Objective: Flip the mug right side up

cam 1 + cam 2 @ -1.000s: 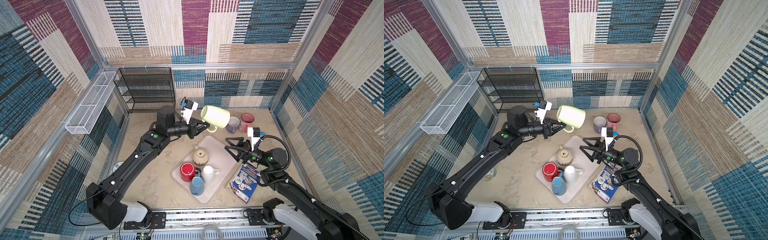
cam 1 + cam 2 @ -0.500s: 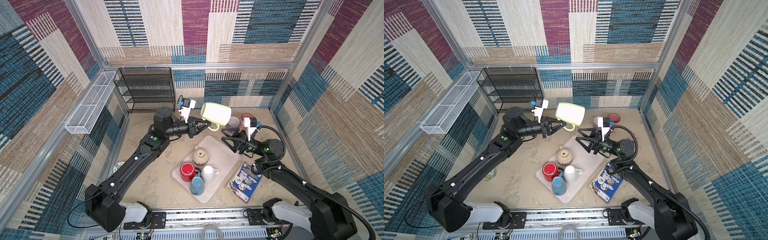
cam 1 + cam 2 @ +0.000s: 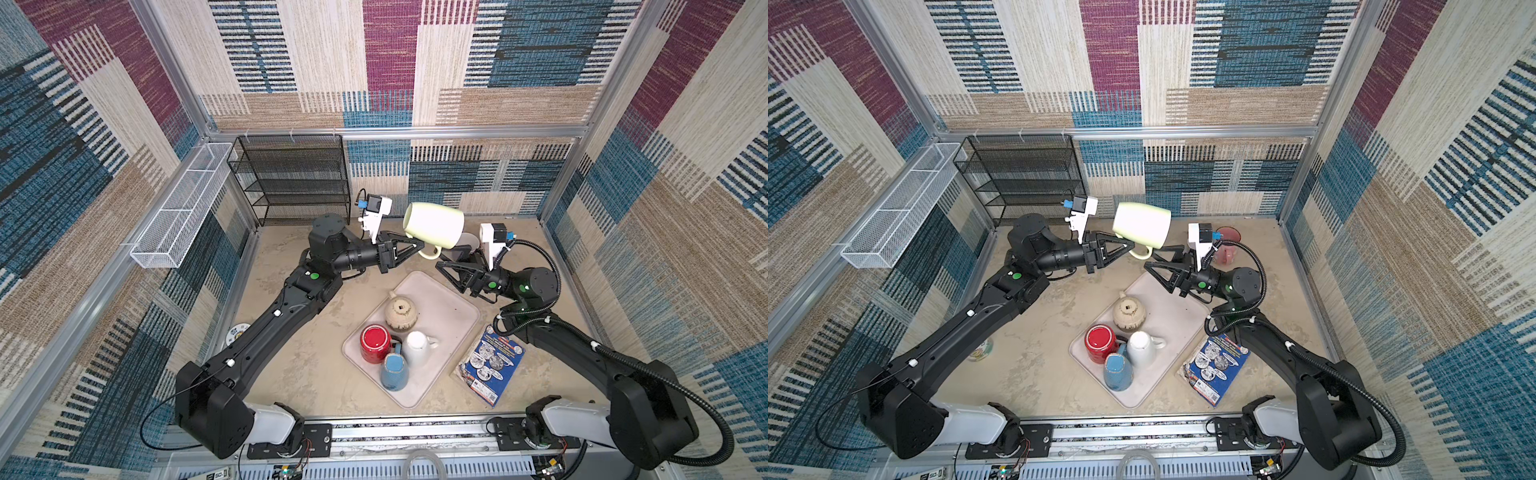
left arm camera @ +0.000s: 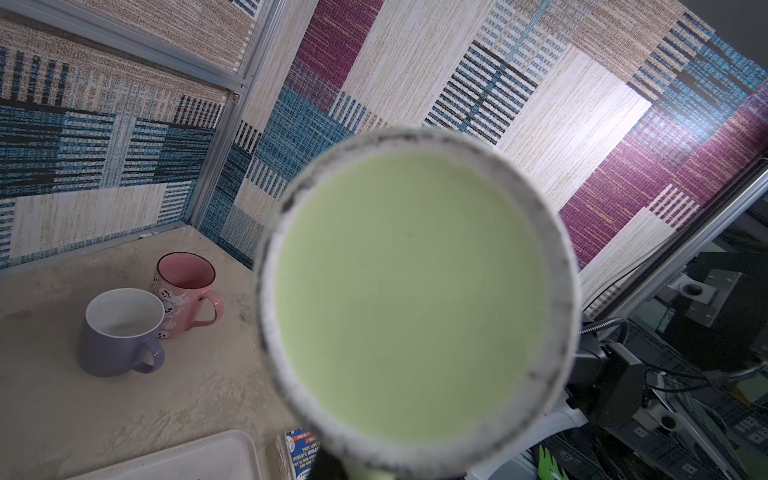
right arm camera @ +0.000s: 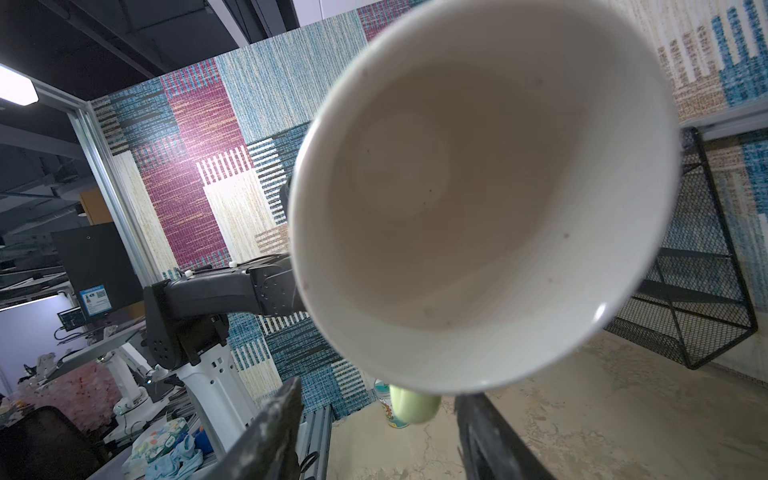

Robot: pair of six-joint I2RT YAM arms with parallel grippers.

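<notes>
In the left wrist view the base of the pale green mug (image 4: 411,299) blots out whatever grips it, and the tray (image 4: 187,461) and booklet (image 4: 301,451) run off the frame — while in a top view the lilac mug (image 3: 469,240), at one o'clock from the tray, sits mostly hidden behind the green one.

Walls (image 3: 390,62) of woven blue, maroon and cream patchwork on an aluminium frame (image 3: 399,132) enclosed a mottled beige floor (image 3: 307,374), where a black wire shelf (image 3: 291,178) stood against the back wall near the left gripper (image 3: 417,246) and a white wire basket (image 3: 183,212) hung on the side wall farther from it.
</notes>
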